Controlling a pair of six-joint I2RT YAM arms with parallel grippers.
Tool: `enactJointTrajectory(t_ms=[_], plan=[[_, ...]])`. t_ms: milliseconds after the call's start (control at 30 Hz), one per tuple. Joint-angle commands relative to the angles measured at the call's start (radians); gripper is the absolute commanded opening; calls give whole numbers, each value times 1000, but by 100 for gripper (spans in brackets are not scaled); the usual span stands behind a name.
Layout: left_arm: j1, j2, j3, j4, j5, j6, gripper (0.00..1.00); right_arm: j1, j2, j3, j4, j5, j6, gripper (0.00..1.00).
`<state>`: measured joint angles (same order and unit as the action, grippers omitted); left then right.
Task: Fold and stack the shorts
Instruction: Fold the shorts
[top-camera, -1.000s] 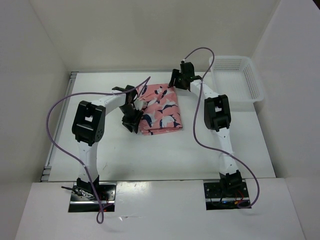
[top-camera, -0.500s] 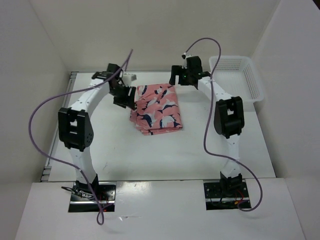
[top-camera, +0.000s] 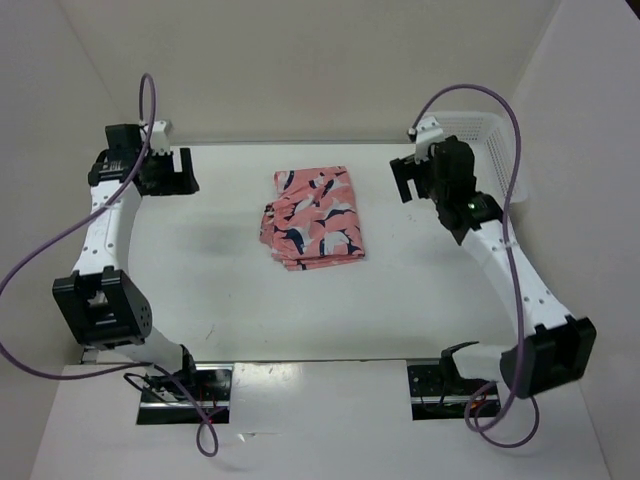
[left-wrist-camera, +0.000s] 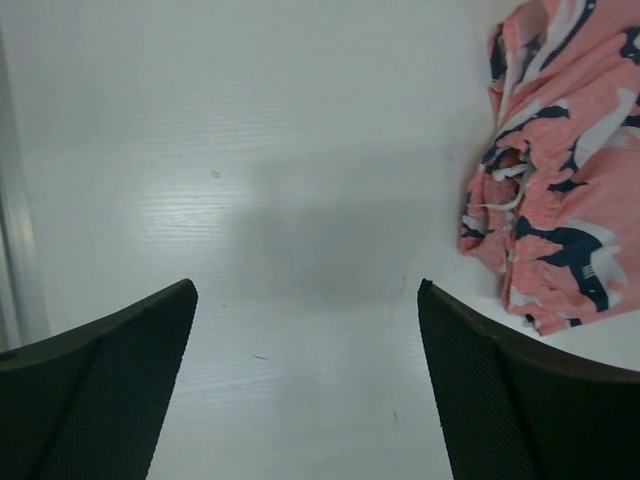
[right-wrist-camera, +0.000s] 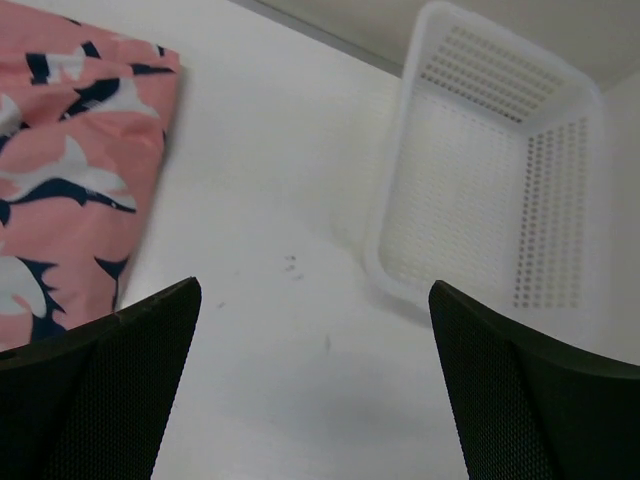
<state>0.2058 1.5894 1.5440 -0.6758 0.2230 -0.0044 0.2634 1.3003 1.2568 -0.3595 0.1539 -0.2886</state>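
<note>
At your left wrist, the black two-finger left gripper (left-wrist-camera: 306, 290) is spread wide with nothing between its mesh-textured fingers (left-wrist-camera: 100, 400) but bare surface. The right gripper (right-wrist-camera: 315, 287) is the same: jaws far apart, holding nothing. Each hangs out to its own side of the white table (top-camera: 220, 290), well apart from the cloth.

Between them, at the middle of the table towards the far edge, the salmon-pink fabric shorts printed with navy-and-white whale shapes (top-camera: 315, 218) lie as a compact folded packet. The fold looks made, so I judge this the release-and-check step.

Look before you move on. The packet's left edge (left-wrist-camera: 500, 200) is bunched, with gathered waistband and a white cord showing, while the right edge (right-wrist-camera: 150, 130) lies straight. If you tidy it, come in low from the left, pinch only the top layer and press it flat; dragging would open the fold.

The white plastic mesh basket (right-wrist-camera: 470, 170) sits near the right gripper, so swing that arm clear of its rim.
</note>
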Motion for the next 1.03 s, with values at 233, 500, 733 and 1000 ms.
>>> enactJointTrajectory(t_ms=[233, 500, 733, 1000], plan=[[-3, -230, -149, 111, 44, 4, 99, -84, -409, -250, -50, 150, -149, 100], [-3, -308, -301, 185, -45, 4, 99, -104, -579, -324, -120, 159, -89, 100], [-3, -351, -344, 194, -73, 4, 99, -104, -659, -375, -154, 168, -80, 100], [-3, -370, -363, 194, -63, 4, 99, -104, -687, -393, -164, 168, -70, 100]])
